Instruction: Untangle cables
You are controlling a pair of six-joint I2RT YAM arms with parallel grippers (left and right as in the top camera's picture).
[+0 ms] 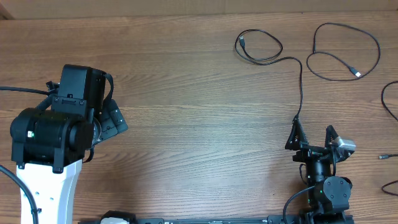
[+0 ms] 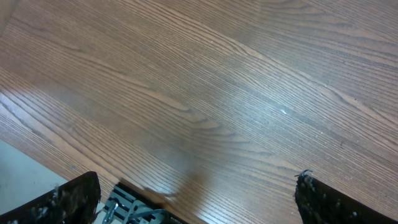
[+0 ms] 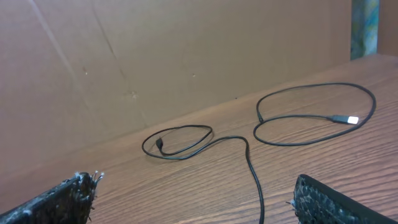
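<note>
One thin black cable [image 1: 301,81] has a loop at the back [image 1: 258,48] and runs toward me, reaching my right gripper [image 1: 313,137]. In the right wrist view this cable [image 3: 250,167] passes between the wide-open fingers [image 3: 202,202] without being pinched. A second black cable [image 1: 346,43] lies in a separate loop at the back right, with a silver plug [image 1: 357,74]; it also shows in the right wrist view [image 3: 311,115]. My left gripper [image 1: 115,121] is open and empty over bare wood at the left [image 2: 199,208], far from the cables.
More black cable strands lie at the right edge [image 1: 387,102], with a small plug [image 1: 388,156] and another bit [image 1: 392,186] below. A brown cardboard wall [image 3: 155,56] stands behind the table. The table's near edge and a metal rail [image 2: 127,205] show under the left gripper.
</note>
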